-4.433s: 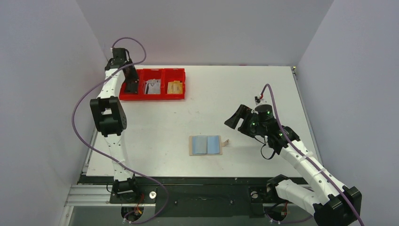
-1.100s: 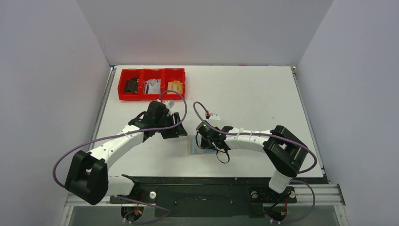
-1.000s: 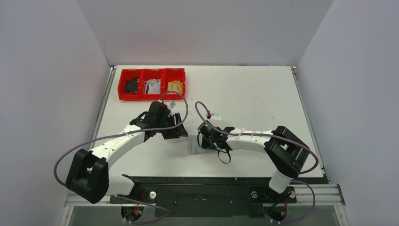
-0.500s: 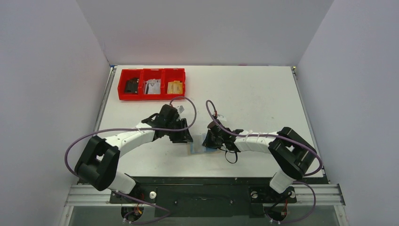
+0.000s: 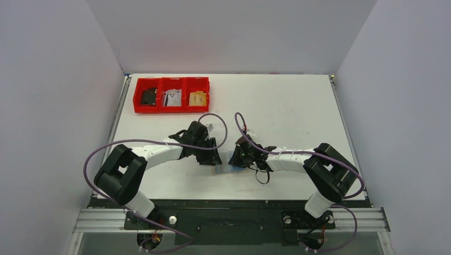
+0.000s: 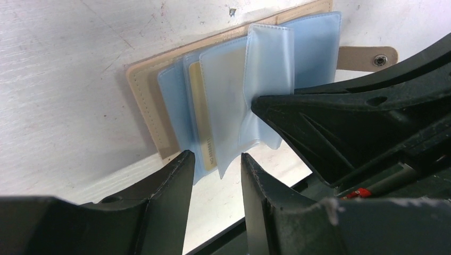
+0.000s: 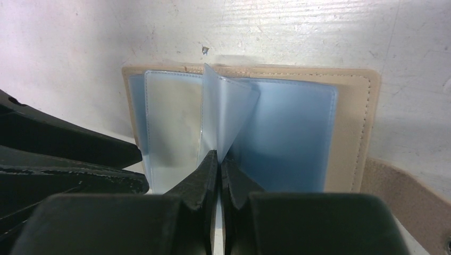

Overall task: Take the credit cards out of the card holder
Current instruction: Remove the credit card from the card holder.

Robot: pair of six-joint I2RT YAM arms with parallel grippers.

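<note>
One tan card holder [image 6: 141,101] is lying open, one yellowish card [image 6: 205,122] peeking out; right tool [image 7: 219,156] is pinching a clear pocket [image 7: 223,106], left tool [image 6: 213,159] is sitting spread.

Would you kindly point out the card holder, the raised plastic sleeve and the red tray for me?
card holder [image 7: 357,133], right wrist view, tan right border.
raised plastic sleeve [image 7: 223,106], right wrist view, middle of the leaf.
red tray [image 5: 171,110], top view, front wall.

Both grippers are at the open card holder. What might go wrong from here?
The right gripper pinches just one clear sleeve; a pull may drag the whole card holder. The left gripper straddles sleeve edges around the yellowish card, so closing might catch plastic rather than card. Both grippers sit very close; they may collide.
</note>
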